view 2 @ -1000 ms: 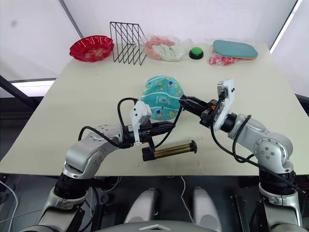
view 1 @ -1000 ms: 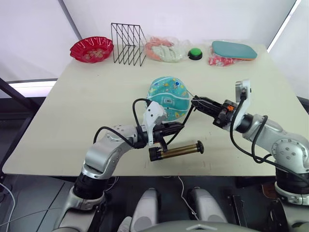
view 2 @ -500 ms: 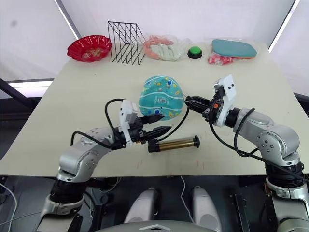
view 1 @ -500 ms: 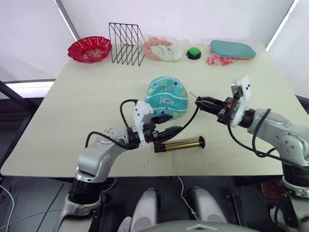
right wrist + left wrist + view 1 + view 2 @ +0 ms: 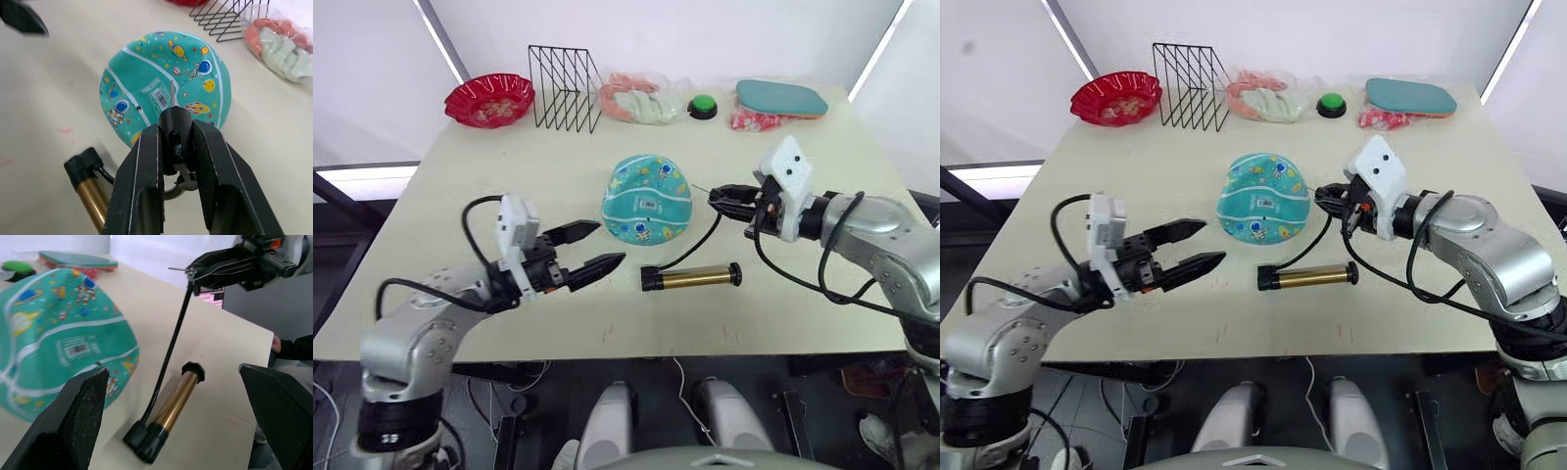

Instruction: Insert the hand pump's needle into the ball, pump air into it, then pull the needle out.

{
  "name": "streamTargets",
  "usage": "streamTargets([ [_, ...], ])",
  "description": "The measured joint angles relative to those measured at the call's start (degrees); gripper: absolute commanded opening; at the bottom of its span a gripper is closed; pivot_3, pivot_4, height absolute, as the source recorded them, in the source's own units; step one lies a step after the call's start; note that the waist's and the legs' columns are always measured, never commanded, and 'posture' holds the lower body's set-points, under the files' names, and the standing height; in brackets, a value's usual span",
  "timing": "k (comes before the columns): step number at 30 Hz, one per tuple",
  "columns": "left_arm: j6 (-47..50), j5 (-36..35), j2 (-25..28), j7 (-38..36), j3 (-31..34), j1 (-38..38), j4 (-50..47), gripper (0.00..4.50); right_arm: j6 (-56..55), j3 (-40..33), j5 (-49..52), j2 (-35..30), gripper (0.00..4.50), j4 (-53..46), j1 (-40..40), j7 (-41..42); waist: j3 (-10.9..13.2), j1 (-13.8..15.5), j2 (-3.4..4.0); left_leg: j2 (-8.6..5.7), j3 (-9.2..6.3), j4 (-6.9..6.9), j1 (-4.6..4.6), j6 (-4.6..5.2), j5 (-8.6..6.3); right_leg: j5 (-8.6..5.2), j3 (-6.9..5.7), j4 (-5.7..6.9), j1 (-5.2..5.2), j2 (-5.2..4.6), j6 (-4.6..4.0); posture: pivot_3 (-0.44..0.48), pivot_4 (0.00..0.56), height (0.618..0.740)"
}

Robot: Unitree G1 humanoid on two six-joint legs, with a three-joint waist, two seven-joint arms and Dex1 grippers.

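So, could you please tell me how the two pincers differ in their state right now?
The left pincer is open and empty, with its black fingers spread and hovering over the table to the left of the ball. The right pincer is shut on the needle fitting at the end of the hand pump hose, beside the ball. Both point toward the ball without touching it.

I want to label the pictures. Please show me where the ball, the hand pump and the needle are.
ball (image 5: 646,199), left eye view, on its teal upper surface.
hand pump (image 5: 695,279), left eye view, on the middle of its gold barrel.
needle (image 5: 177,269), left wrist view, on the thin metal pin.
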Motion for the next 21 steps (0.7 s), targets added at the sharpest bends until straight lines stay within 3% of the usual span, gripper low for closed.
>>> streamTargets([
  [4,0.5,-1.3,2.4,0.2,2.7,0.5,0.2,4.50,4.6,5.5,-2.5,-0.3,0.31,0.2,-6.3,1.3,0.0,0.0,0.00,0.00,-0.06,0.03,-0.07,0.00,0.00,-0.10,-0.07,-0.01,-0.04,0.00,-0.18,0.000,0.150,0.740],
  [10,0.7,-0.4,4.8,0.7,3.2,-1.6,4.5,4.50,6.9,12.0,-7.1,0.1,0.31,3.9,-9.3,3.0,0.0,0.2,0.00,-0.05,-0.12,0.09,-0.39,0.00,0.00,0.03,-0.15,-0.02,-0.28,-0.07,-0.02,0.000,0.150,0.740],
  [14,0.8,1.5,5.0,1.0,0.1,-7.3,8.3,4.50,7.4,13.3,-8.4,1.0,0.31,4.5,-10.8,3.5,0.0,0.3,-0.01,-0.07,-0.17,0.10,-0.50,0.00,0.00,0.15,-0.21,0.01,-0.39,-0.08,-0.18,0.000,0.150,0.740],
  [15,0.3,4.3,5.2,1.2,-3.7,-12.0,11.8,4.50,7.6,13.6,-8.9,2.1,0.31,4.2,-11.5,4.1,0.0,0.2,-0.01,-0.07,-0.15,0.08,-0.50,0.00,0.00,0.15,-0.20,0.01,-0.40,-0.06,-0.18,0.000,0.150,0.740],
  [21,-2.0,11.7,3.9,0.8,-10.9,-20.1,22.1,4.50,8.3,14.4,-10.9,2.6,0.31,4.1,-11.9,4.9,0.0,0.0,-0.01,-0.07,-0.16,0.07,-0.52,0.00,0.00,0.16,-0.21,0.04,-0.44,-0.04,-0.21,0.000,0.150,0.740],
])
